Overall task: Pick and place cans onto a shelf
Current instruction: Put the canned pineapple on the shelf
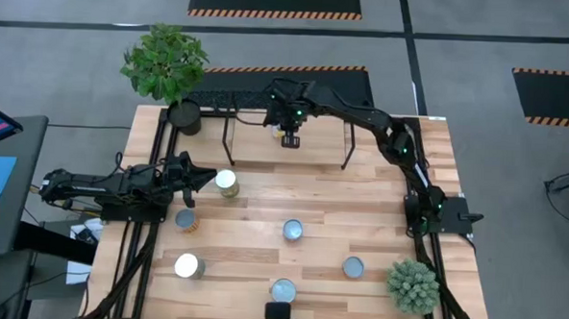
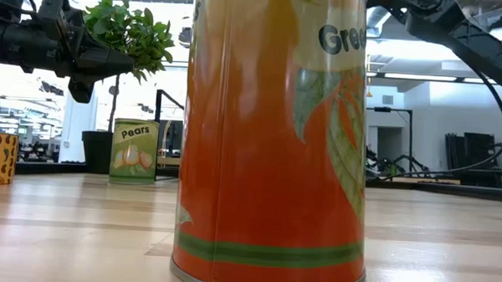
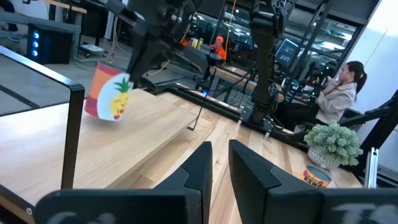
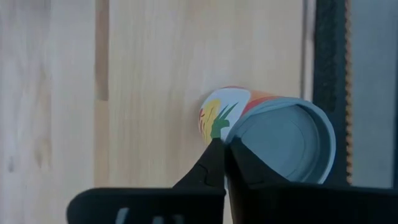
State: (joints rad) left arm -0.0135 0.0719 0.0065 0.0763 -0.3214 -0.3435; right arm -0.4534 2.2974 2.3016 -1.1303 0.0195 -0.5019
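The pale wooden counter (image 1: 263, 202) stands in a grey-floored workroom, and in my left wrist view a person (image 3: 339, 93) sits past its far side. At the back of the counter is the shelf (image 1: 230, 138), a pale wooden board on thin black legs. A leafy plant (image 1: 164, 63) in a black pot stands at the back left corner, and a small spiky plant (image 1: 413, 285) at the front right.

My right arm reaches across from the right edge to the shelf. My left arm points inward across the left edge.

Six cans stand upright and loose on the open counter:
- One with a bright top (image 1: 226, 183) is just beside my left tool.
- One (image 1: 185, 219) is just in front of that arm.
- One (image 1: 187, 265) is farther forward on the left.
- One (image 1: 293, 230) is at the middle.
- One (image 1: 353, 267) is toward the front right.
- One (image 1: 283, 291) is at the front edge, and its orange label fills the low view.

A seventh, the pineapple can (image 4: 280, 140), sits tilted at the shelf. I cannot tell whether it touches the wood.

My right tool (image 4: 222, 142) is pinched narrow on that can's rim. My left tool (image 3: 219, 146) holds nothing, with its fingers a narrow gap apart.
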